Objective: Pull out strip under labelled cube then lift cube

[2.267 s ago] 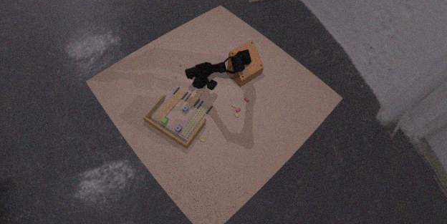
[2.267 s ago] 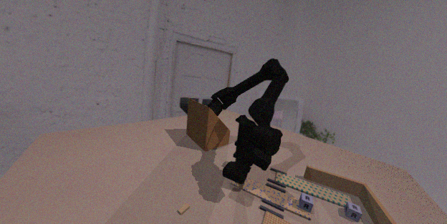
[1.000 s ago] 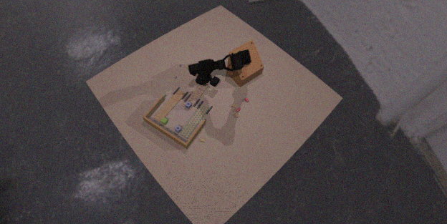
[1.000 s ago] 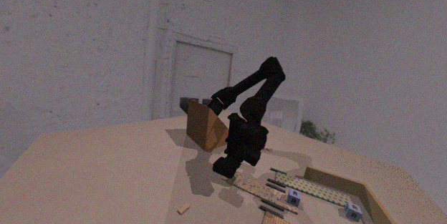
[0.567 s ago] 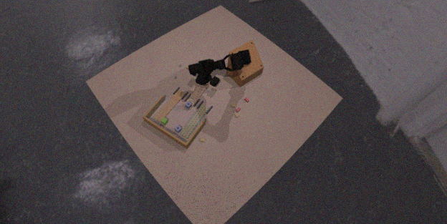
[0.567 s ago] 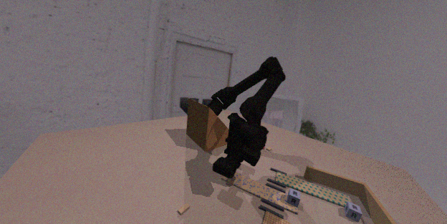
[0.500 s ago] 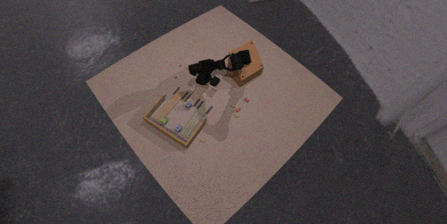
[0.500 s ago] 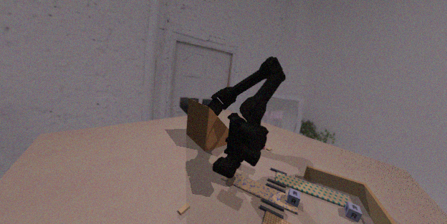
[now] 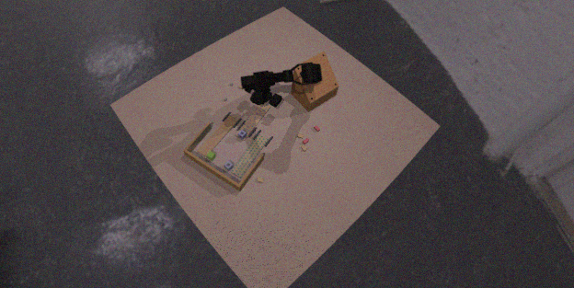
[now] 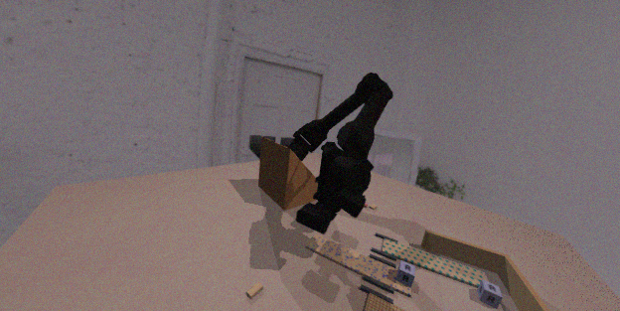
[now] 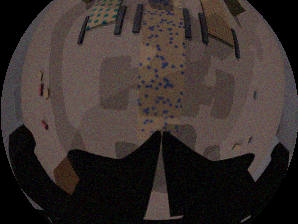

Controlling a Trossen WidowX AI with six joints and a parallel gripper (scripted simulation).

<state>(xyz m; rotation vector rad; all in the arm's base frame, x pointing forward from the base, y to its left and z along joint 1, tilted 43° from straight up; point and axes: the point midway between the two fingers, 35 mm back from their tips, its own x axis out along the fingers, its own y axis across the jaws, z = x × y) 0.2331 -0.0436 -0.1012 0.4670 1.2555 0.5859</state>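
A bluish cube with a dark letter (image 9: 242,134) (image 10: 405,273) rests near the far end of the tan strip with blue dots (image 10: 348,254) (image 11: 161,60). This strip lies between dark rails, its near part sticking out toward the arm. The wrist view shows only the cube's lower edge at the top. A second lettered cube (image 9: 229,165) (image 10: 490,293) stands near the far end of the green-dotted strip (image 9: 252,153) (image 10: 430,261) (image 11: 104,14). My gripper (image 11: 161,135) is shut and empty, above the near end of the blue-dotted strip. Its fingertips are hard to make out in the top and exterior views.
A green cube (image 9: 211,155) stands by the far end of the tan grid strip (image 9: 216,139) (image 11: 218,22). A low wooden wall (image 9: 213,169) (image 10: 464,246) encloses the far side. A wooden block (image 9: 322,95) (image 10: 273,170) stands at the arm's base. Small red and tan pieces lie around.
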